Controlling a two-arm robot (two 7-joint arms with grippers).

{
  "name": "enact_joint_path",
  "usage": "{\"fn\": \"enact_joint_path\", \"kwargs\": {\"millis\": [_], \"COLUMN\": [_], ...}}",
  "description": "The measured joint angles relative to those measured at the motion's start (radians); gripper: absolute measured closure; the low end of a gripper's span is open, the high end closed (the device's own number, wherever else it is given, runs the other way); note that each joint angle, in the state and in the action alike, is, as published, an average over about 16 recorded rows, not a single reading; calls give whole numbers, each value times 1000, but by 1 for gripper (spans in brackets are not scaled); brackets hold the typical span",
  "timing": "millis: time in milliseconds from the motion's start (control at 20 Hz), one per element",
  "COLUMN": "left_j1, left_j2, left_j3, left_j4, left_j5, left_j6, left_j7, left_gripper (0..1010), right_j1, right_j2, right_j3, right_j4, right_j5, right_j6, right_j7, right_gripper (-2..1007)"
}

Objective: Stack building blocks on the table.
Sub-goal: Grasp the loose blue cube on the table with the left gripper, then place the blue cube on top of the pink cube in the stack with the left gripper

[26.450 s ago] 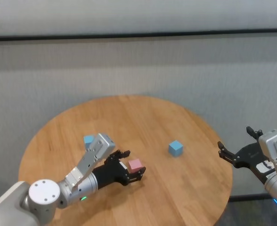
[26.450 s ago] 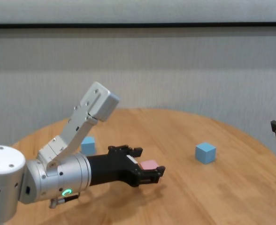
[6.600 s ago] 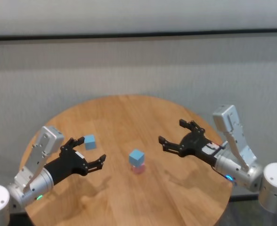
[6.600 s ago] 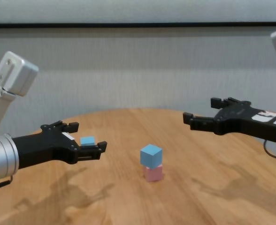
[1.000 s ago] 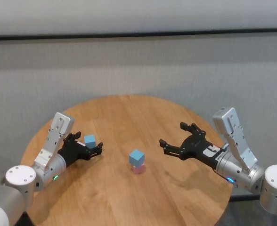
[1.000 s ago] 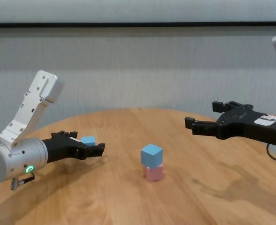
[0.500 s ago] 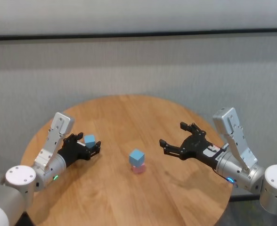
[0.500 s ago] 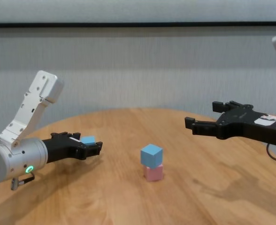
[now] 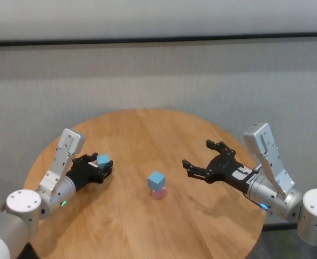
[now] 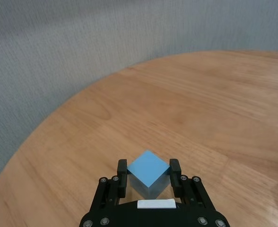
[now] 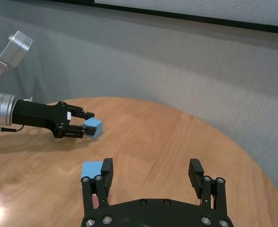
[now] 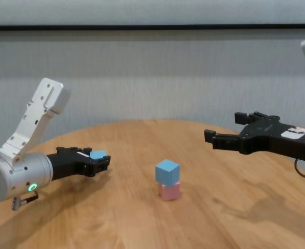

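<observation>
A light blue block (image 10: 148, 171) sits at the left side of the round wooden table (image 9: 147, 129). My left gripper (image 10: 149, 164) is shut on it, one finger against each side; the same grip shows in the head view, with the left gripper (image 9: 103, 165) on the block (image 9: 103, 159). At the table's middle a second light blue block (image 9: 156, 178) rests on a pale pink block (image 9: 158, 193). To the right of that stack, my right gripper (image 9: 197, 156) hovers open above the table, holding nothing.
Bare wood lies between the held block and the stack (image 12: 167, 179). A grey wall runs close behind the table's curved far edge.
The left gripper's fingers have closed in from wide open onto the blue block at the left. The right arm has moved in from the right, and the stack is new.
</observation>
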Motion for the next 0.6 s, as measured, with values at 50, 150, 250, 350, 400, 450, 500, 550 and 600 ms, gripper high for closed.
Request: {"fn": "enact_joint_path", "kwargs": {"millis": [50,150,250,350,400,450,500,550,600], "left_j1": [0,0,1,6,11,18,26,35,45], "left_j2": [0,0,0,2,4,6,9,12,16], "left_j3": [0,0,0,0,0,0,0,-1,-2], "left_j4": [0,-1,-1,-12,-23,-36,-53,-72,-92], "left_j5": [0,0,0,0,0,0,0,0,0], "left_j6": [0,0,1,4,8,13,19,26,34], "left_j7": [0,0,0,1,1,1,1,1,2], "left_gripper": [427,445,452,452,452,452,452,452,452], "right_j1": [0,0,0,0,0,0,0,0,0], "right_j2": [0,0,0,0,0,0,0,0,0], "right_j3": [0,0,0,0,0,0,0,0,0], "right_j4": [0,0,0,0,0,0,0,0,0], "right_j5": [0,0,0,0,0,0,0,0,0], "right_j6": [0,0,0,0,0,0,0,0,0], "right_j7": [0,0,0,0,0,0,0,0,0], "right_gripper": [0,0,0,0,0,0,0,0,0]}}
